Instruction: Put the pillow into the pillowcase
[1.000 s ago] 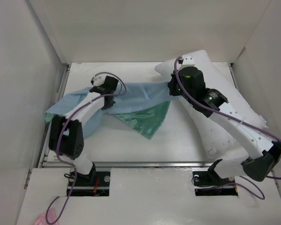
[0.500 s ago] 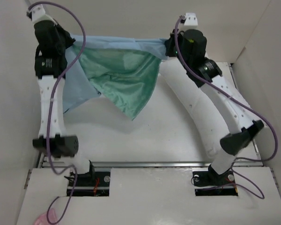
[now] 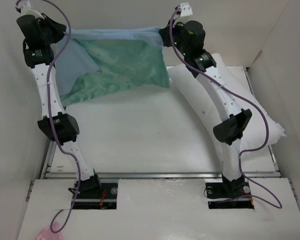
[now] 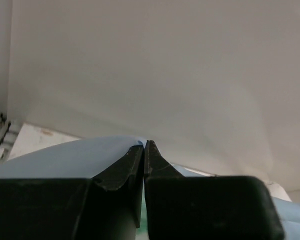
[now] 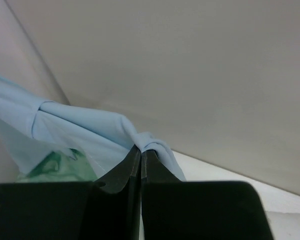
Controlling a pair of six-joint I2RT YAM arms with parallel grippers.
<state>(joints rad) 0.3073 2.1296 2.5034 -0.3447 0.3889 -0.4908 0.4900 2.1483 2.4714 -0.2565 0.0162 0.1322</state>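
The pillowcase [image 3: 115, 55] hangs stretched high between my two grippers, light blue along its top edge with the teal-green face toward the camera. My left gripper [image 3: 65, 33] is shut on its left top corner, seen as blue cloth [image 4: 65, 157] in the left wrist view. My right gripper [image 3: 163, 36] is shut on the right top corner, where the cloth [image 5: 90, 130] bunches at the fingertips. The white pillow [image 3: 255, 117] lies diagonally on the right of the table, partly under my right arm.
White enclosure walls [image 3: 140, 15] stand close behind and on both sides. The white table [image 3: 135, 135] lies below the hanging cloth. A small pink scrap [image 3: 46, 233] lies at the near left corner, off the table.
Both arms have lifted the pillowcase from the table to high at the back and pulled it taut. The teal-green face now hangs spread out. The pillow has not moved.
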